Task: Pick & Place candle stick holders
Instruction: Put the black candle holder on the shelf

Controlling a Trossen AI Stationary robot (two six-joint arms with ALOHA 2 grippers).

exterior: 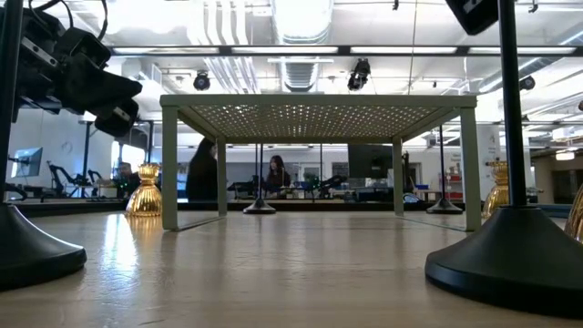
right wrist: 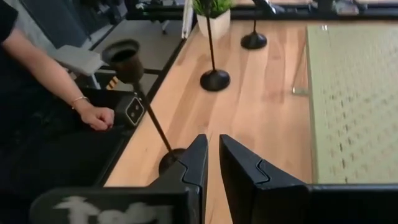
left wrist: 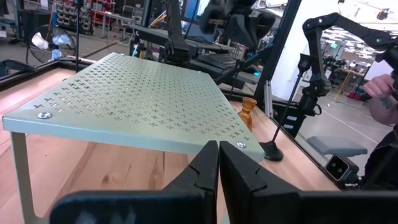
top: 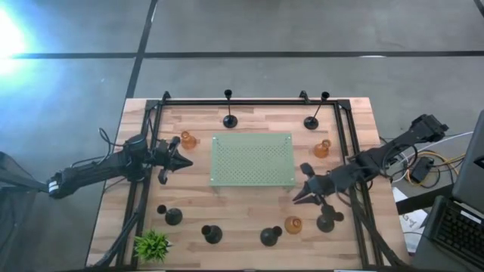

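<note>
1. The rack [top: 252, 159] stands mid-counter [top: 249, 219].
2. Behind it, two stemmed holders [top: 229, 119] stand near the far edge.
3. A glass holder [top: 187, 140] sits left of the rack, another [top: 323, 148] right of it.
4. More holders [top: 212, 234] line the near edge.
5. The plant [top: 153, 245] occupies the near-left corner.

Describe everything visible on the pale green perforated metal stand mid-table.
The pale green perforated metal stand is a rectangular shelf of painted sheet metal, punched with small cross-shaped holes and screwed at its corners. It stands level on thin legs on the wooden table, centred between both arms. Nothing rests on top; neither gripper touches it.
</note>
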